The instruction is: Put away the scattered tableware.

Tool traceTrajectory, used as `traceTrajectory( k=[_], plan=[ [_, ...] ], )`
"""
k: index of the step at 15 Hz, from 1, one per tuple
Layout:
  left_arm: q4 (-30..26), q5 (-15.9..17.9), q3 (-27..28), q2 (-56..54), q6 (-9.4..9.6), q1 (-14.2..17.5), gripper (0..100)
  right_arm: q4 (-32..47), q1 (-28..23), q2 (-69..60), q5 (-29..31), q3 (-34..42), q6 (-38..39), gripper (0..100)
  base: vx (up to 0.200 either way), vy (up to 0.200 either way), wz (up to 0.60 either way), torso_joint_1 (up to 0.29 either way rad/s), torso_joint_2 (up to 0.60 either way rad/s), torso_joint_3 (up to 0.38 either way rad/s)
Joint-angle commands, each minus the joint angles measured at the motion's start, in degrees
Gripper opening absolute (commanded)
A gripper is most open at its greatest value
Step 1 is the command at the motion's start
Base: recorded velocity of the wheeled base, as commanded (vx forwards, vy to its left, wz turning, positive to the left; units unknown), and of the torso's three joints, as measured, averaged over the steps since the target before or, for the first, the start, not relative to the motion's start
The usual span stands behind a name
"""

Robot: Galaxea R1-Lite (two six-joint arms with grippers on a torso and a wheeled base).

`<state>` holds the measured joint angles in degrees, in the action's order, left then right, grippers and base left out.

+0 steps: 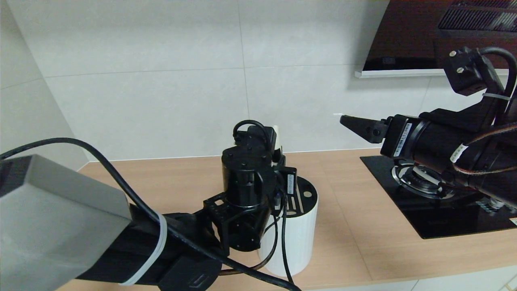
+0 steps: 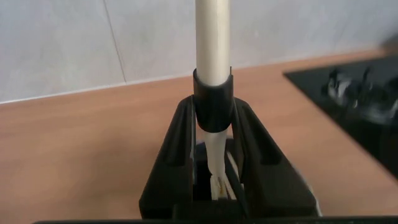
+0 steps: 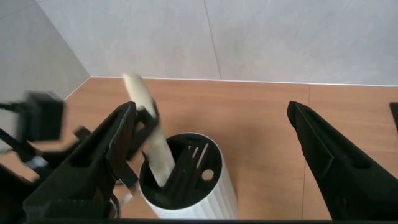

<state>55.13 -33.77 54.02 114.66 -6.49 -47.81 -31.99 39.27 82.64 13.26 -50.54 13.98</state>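
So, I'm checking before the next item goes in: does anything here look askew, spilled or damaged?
Nothing looks spilled or broken. The one thing askew is the cream-handled utensil. It leans in the open slot of the white holder rather than standing straight, with the left tool clamped on its handle.

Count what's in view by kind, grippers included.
Holder, white: 1
Utensil, cream handle: 1
Cooktop, black: 1
Grippers: 2, the left gripper shut on the utensil, the right gripper open
Total: 5
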Motion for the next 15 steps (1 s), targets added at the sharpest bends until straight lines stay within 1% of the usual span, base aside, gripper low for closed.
traceTrajectory(
  k=[1,3,8,9,15],
  plan=[
    [-0.19,-0.07,-0.58,1.53,-0.02,-0.26,0,-0.09,0.02,0.15,0.01,0.01,-0.01,100,0.0,0.0,0.0,0.0,0.0,0.0],
    [-0.02,-0.07,-1.46,2.32,0.86,-0.62,0,0.0,0.02,0.15,0.01,0.01,-0.01,100,0.0,0.0,0.0,0.0,0.0,0.0],
    [0.16,-0.07,-1.46,2.49,0.86,-0.7,0,-0.09,0.02,0.24,0.01,0.09,-0.01,100,0.0,0.0,0.0,0.0,0.0,0.0],
    [0.16,-0.16,-1.46,2.49,0.86,-0.7,100,-0.09,0.02,0.33,0.01,0.09,-0.01,100,0.0,0.0,0.0,0.0,0.0,0.0],
    [0.16,-0.42,-1.28,2.32,0.95,-0.62,100,-0.09,0.02,0.5,0.01,0.09,-0.01,100,0.0,0.0,0.0,0.0,0.0,0.0]
  ],
)
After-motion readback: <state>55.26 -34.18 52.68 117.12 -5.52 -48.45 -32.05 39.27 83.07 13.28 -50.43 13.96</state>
